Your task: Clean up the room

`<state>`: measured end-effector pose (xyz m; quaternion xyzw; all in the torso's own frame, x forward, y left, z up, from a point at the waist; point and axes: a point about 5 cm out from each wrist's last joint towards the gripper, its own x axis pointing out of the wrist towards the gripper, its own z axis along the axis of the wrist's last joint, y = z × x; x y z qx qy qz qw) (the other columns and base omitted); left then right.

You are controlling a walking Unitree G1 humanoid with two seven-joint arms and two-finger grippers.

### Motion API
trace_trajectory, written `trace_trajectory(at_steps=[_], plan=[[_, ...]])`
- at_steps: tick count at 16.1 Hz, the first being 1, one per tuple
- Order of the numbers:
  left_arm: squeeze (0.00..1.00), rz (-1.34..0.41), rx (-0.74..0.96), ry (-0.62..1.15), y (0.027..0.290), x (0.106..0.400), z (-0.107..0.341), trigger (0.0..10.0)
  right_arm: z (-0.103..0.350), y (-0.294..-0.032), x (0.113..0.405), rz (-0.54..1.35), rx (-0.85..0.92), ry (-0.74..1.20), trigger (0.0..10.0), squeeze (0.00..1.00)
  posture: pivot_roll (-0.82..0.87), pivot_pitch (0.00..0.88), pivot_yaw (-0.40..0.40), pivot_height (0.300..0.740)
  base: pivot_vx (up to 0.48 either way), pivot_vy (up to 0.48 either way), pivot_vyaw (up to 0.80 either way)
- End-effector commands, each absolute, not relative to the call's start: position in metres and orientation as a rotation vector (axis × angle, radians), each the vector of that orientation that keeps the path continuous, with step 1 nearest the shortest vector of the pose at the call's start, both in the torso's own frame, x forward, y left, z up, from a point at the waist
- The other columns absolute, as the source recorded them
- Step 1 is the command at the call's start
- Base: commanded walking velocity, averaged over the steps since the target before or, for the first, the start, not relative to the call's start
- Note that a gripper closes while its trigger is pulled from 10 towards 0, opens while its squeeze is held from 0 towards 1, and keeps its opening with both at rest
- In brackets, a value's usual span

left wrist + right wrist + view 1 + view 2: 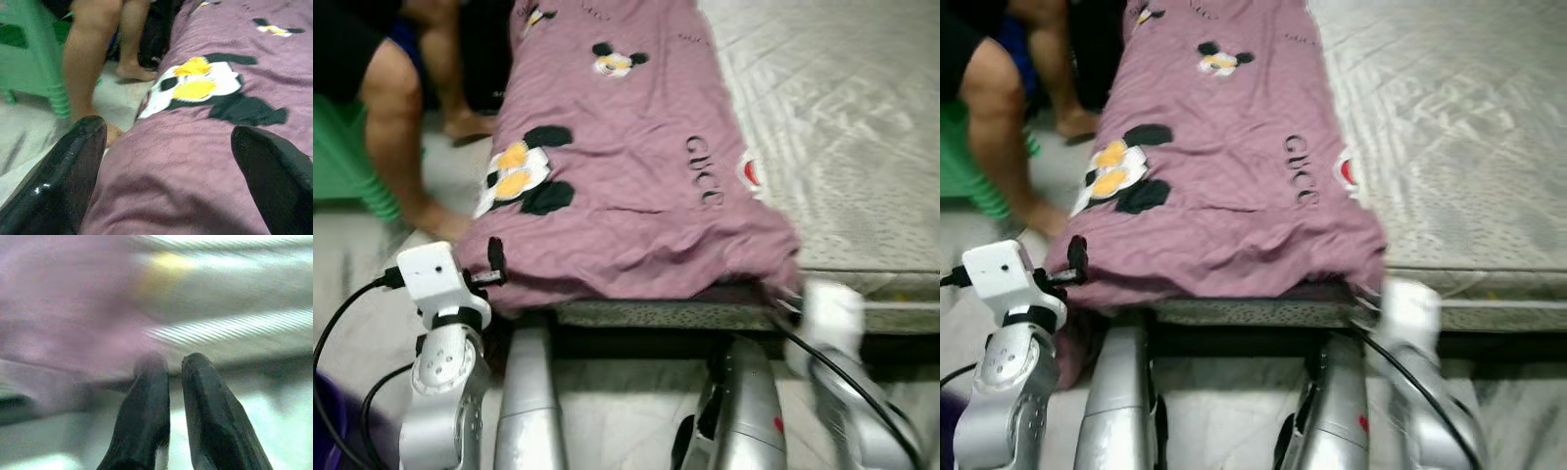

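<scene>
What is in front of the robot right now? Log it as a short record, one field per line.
setting: bedside, mattress with patterned cover
main item: purple blanket with cartoon prints, lying lengthwise along the mattress's left part
left gripper: jaws open, at the blanket's near left corner, fabric between the fingers
right gripper: jaws nearly together, near the blanket's near right corner by the mattress edge, blurred
person: legs at the left side of the bed, bare feet on the floor
other: green plastic stool beside the person

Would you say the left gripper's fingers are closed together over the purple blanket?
No, the left gripper is open, its two black fingers spread wide apart over the purple blanket.
</scene>
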<state>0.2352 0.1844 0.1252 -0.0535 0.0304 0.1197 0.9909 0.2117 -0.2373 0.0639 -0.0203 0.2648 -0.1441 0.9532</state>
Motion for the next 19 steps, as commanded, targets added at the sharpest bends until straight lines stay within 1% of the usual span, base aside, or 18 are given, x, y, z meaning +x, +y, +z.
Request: trace_trajectory(at_steps=[1, 3, 5, 6, 7, 8, 9, 10, 11, 12, 14, 15, 17, 18, 19], plan=[[0.0, 0.217, -0.114, 0.056, 0.181, 0.24, 0.124, 10.0, 0.07, -0.241, 0.208, -0.306, -0.059, 0.525, 10.0, 1.0, -0.02, 0.025, -0.012, 0.488, 0.0, 0.0, 0.0], [0.0, 0.207, -0.116, 0.052, 0.18, 0.244, 0.123, 10.0, 0.074, -0.246, 0.203, -0.306, -0.08, 0.511, 10.0, 1.0, -0.03, 0.015, -0.008, 0.488, 0.0, 0.0, 0.0], [0.0, 0.202, -0.116, 0.044, 0.18, 0.249, 0.122, 10.0, 0.081, -0.253, 0.196, -0.328, -0.198, 0.48, 10.0, 1.0, -0.04, 0.005, -0.001, 0.488, 0.0, 0.0, 0.0], [0.0, 0.202, -0.116, 0.043, 0.181, 0.249, 0.122, 10.0, 0.081, -0.254, 0.196, -0.339, -0.201, 0.474, 10.0, 1.0, -0.04, 0.005, -0.001, 0.488, 0.0, 0.0, 0.0], [0.0, 0.203, -0.113, 0.034, 0.181, 0.25, 0.123, 10.0, 0.099, -0.257, 0.209, -0.349, -0.244, 0.352, 10.0, 1.0, -0.04, 0.002, 0.001, 0.488, 0.0, 0.0, 0.0], [0.0, 0.203, -0.111, 0.025, 0.182, 0.251, 0.125, 10.0, 0.119, -0.255, 0.225, -0.332, -0.255, 0.226, 10.0, 1.0, -0.04, 0.0, 0.004, 0.488, 0.0, 0.0, 0.0], [0.0, 0.207, -0.112, 0.018, 0.183, 0.252, 0.126, 10.0, 0.137, -0.247, 0.244, -0.294, -0.233, 0.123, 10.0, 1.0, -0.04, 0.0, 0.005, 0.488, 0.0, 0.0, 0.0], [0.0, 0.209, -0.113, 0.013, 0.183, 0.253, 0.126, 10.0, 0.15, -0.232, 0.266, -0.224, -0.157, 0.052, 10.0, 1.0, -0.03, 0.0, 0.007, 0.488, 0.0, 0.0, 0.0], [0.0, 0.209, -0.114, 0.01, 0.183, 0.253, 0.126, 10.0, 0.155, -0.221, 0.278, -0.171, -0.109, 0.037, 10.0, 1.0, -0.03, 0.0, 0.006, 0.488, 0.0, 0.0, 0.0], [0.0, 0.209, -0.116, 0.004, 0.183, 0.254, 0.127, 10.0, 0.15, -0.208, 0.286, -0.1, -0.088, 0.073, 10.0, 1.0, -0.03, 0.0, 0.007, 0.488, 0.0, 0.0, 0.0], [0.0, 0.204, -0.124, -0.009, 0.181, 0.257, 0.13, 10.0, 0.119, -0.178, 0.299, 0.059, -0.084, 0.233, 10.0, 1.0, -0.01, 0.0, 0.003, 0.488, 0.0, 0.0, 0.0], [0.0, 0.203, -0.124, -0.013, 0.18, 0.258, 0.13, 10.0, 0.104, -0.17, 0.304, 0.096, -0.092, 0.309, 10.0, 1.0, 0.0, 0.0, 0.0, 0.488, 0.0, 0.0, 0.0], [0.0, 0.208, -0.121, -0.025, 0.182, 0.258, 0.131, 10.0, 0.083, -0.168, 0.309, 0.116, -0.06, 0.43, 10.0, 1.0, 0.01, 0.0, -0.009, 0.488, 0.0, 0.0, 0.0], [0.0, 0.217, -0.117, -0.026, 0.184, 0.258, 0.13, 10.0, 0.069, -0.174, 0.306, 0.104, -0.052, 0.518, 10.0, 1.0, 0.01, 0.0, -0.015, 0.488, 0.0, 0.0, 0.0], [0.0, 0.218, -0.117, -0.025, 0.184, 0.258, 0.13, 10.0, 0.067, -0.176, 0.305, 0.099, -0.051, 0.53, 10.0, 1.0, 0.01, 0.0, -0.016, 0.488, 0.0, 0.0, 0.0]])
